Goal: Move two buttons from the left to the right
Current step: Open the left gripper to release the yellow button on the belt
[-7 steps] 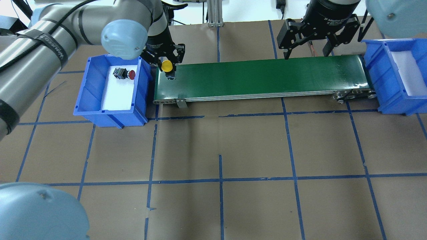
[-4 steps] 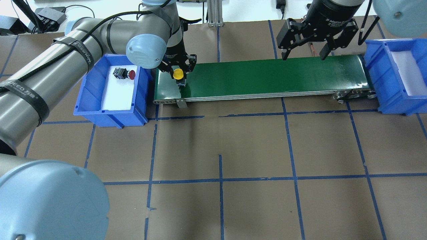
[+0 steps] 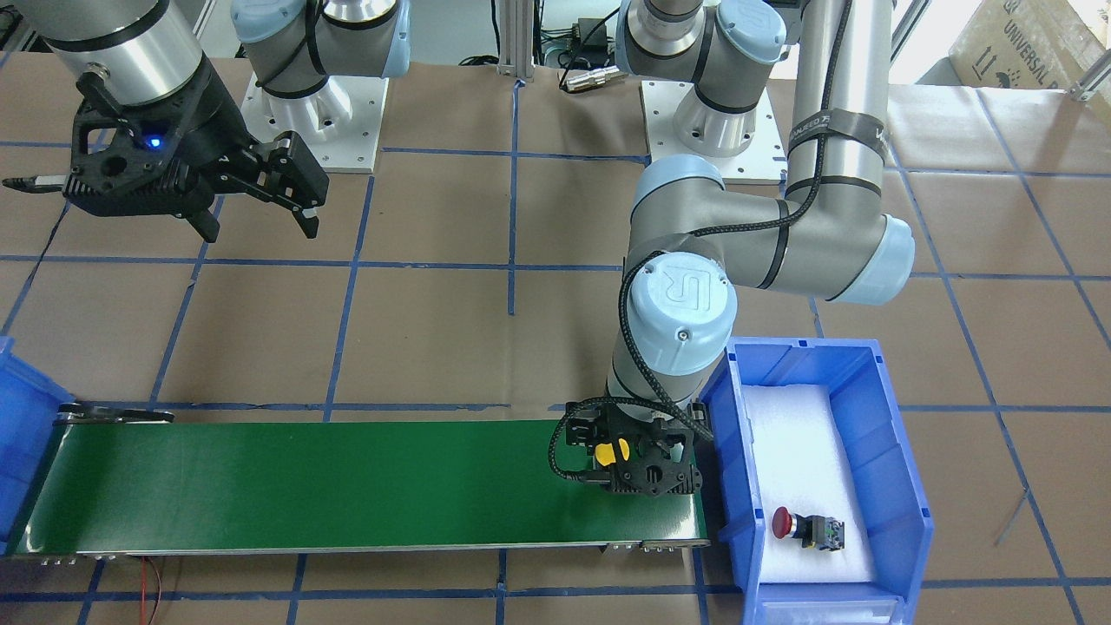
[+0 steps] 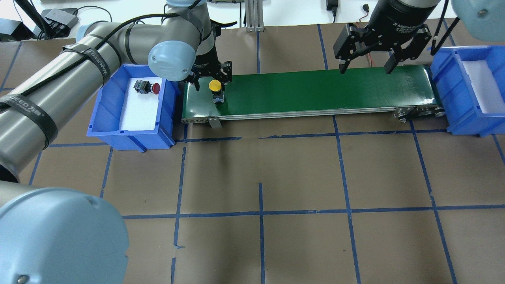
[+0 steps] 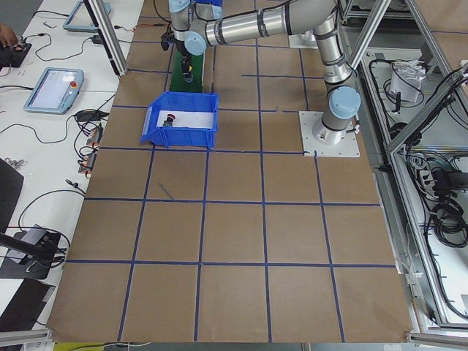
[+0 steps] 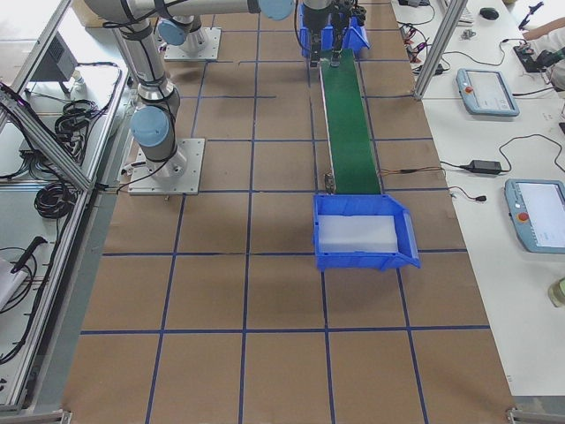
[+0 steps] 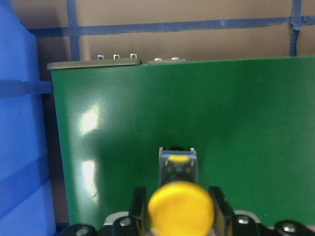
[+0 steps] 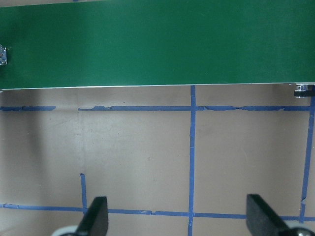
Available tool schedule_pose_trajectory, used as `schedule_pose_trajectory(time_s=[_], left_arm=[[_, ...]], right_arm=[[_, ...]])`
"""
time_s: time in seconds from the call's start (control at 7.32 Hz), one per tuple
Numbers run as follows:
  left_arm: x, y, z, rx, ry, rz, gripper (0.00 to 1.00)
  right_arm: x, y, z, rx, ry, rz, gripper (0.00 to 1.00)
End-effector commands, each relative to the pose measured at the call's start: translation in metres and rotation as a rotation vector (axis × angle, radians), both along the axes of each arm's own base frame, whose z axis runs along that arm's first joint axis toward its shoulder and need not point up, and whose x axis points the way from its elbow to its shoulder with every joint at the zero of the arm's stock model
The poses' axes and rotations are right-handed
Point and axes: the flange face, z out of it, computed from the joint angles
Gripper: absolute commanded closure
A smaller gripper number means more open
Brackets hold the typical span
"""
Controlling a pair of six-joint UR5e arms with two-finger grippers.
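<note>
The yellow-capped button [image 4: 215, 84] stands between the opening fingers of my left gripper [image 4: 213, 82] on the left end of the green conveyor belt [image 4: 315, 88]. In the left wrist view the yellow cap [image 7: 180, 211] sits between both fingers [image 7: 138, 204], and its grey body [image 7: 177, 164] stands on the belt [image 7: 197, 108]. The red-capped button [image 4: 148, 87] lies on its side on white foam in the left blue bin [image 4: 103, 106]. My right gripper [image 4: 365, 70] is open and empty above the far edge of the belt's right part.
The right blue bin [image 4: 444, 85] with white foam stands at the belt's right end. It also shows in the exterior right view [image 6: 366, 256]. Brown paper with blue tape lines covers the table [image 4: 260, 177]. The left arm's wrist [image 3: 681, 299] hangs over the left bin's edge.
My left gripper has carried the yellow button rightward from the bin's edge onto the belt's left end and lower. My right gripper has shifted slightly right and stays open.
</note>
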Motion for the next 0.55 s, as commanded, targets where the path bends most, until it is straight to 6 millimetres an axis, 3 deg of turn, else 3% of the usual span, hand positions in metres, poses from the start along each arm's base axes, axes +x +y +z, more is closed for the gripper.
schedule_pose_trajectory(time_s=[0.0,0.14,0.27,0.41], left_arm=[[0.046,0.016,0.055,-0.029,0.001,-0.079,0.00],[0.106,0.020,0.072,0.015,-0.001,-0.106,0.00],[0.161,0.015,0.075,0.039,0.000,-0.171,0.00],[0.190,0.009,0.068,0.054,0.000,-0.257,0.00]], right_arm=[[0.000,0.002,-0.003,0.011,0.038,0.002,0.00],[-0.001,-0.005,-0.009,0.010,0.067,-0.005,0.01],[0.001,-0.016,-0.015,0.016,0.065,0.002,0.01],[0.002,-0.021,-0.019,0.014,0.068,0.012,0.01]])
